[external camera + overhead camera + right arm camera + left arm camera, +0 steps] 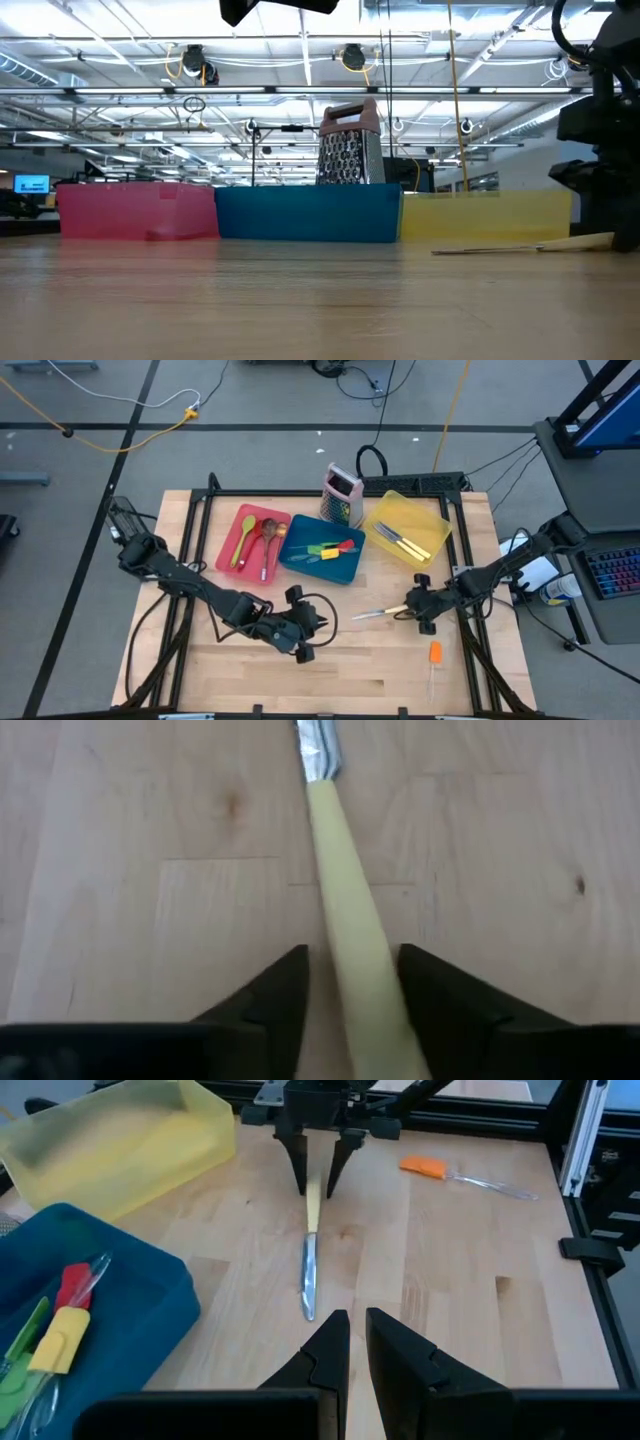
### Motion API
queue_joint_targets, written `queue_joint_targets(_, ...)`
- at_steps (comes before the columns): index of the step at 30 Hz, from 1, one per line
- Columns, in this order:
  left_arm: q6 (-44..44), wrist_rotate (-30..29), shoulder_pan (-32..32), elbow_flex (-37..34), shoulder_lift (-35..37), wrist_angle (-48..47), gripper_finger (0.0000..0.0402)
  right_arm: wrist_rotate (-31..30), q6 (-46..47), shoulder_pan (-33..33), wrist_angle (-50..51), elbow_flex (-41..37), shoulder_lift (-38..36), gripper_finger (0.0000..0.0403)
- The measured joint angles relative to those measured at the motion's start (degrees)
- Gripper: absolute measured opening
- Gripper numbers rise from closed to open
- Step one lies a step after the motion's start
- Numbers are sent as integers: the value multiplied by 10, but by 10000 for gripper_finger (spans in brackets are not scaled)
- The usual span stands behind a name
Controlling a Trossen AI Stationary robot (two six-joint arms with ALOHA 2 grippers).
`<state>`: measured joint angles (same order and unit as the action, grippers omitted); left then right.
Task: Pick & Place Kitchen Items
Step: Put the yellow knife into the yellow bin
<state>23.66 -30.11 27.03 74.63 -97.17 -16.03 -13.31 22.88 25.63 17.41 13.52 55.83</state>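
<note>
Right wrist view: we find the right end effector open, its fingers straddling the pale handle of the knife, which lies flat on the table, long axis running straight ahead, blade pointing toward the closed, waiting left end effector

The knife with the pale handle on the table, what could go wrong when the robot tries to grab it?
The right gripper stands open around the knife, whose handle lies flat on the wood. The slim handle might slip or roll away as the fingers close. The fingertips could also scrape the table. Once lifted by the handle end alone, the long blade could droop or swing and bump the yellow tray.
</note>
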Motion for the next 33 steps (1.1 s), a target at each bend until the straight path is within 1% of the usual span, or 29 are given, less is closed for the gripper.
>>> queue_joint_targets(4, -8, 0, 0, 0, 0, 0, 42, -1, 7, 0, 1, -12, 0, 81)
queue_joint_targets(5, -9, 0, 0, 0, 0, -1, 42, -2, 10, 0, 1, -15, 0, 69)
queue_joint_targets(9, -9, 0, 0, 0, 0, -3, 42, -5, 41, 0, -11, -17, 1, 69)
queue_joint_targets(12, -16, 0, 0, 0, 0, -4, 42, -4, 55, 0, -63, -17, 1, 69)
queue_joint_targets(14, -22, 0, 0, 0, 0, -4, 42, 1, 49, 0, -114, -13, -1, 69)
queue_joint_targets(15, -24, 0, 0, 0, 0, -4, 42, 7, 45, 0, -121, -8, 0, 69)
queue_joint_targets(19, -27, 0, 0, 0, 0, -6, 42, 23, 39, 7, -104, 38, 2, 69)
queue_joint_targets(22, -31, 0, 0, 0, 0, -11, 42, 20, 11, 22, -107, 78, 1, 69)
queue_joint_targets(24, -38, 1, 1, 0, 0, -14, 42, 7, -21, 29, -98, 102, 2, 69)
queue_joint_targets(26, -46, 1, 1, 0, 0, -17, 42, -36, -54, 33, -94, 132, 1, 69)
queue_joint_targets(27, -50, 1, 1, 0, 0, -17, 42, -75, -67, 33, -88, 146, 0, 69)
queue_joint_targets(31, -56, 0, 0, 0, 0, -19, 42, -258, -115, 9, -70, 171, 1, 70)
queue_joint_targets(33, -55, 1, 0, 0, 0, -18, 42, -348, -116, -14, -76, 174, 1, 80)
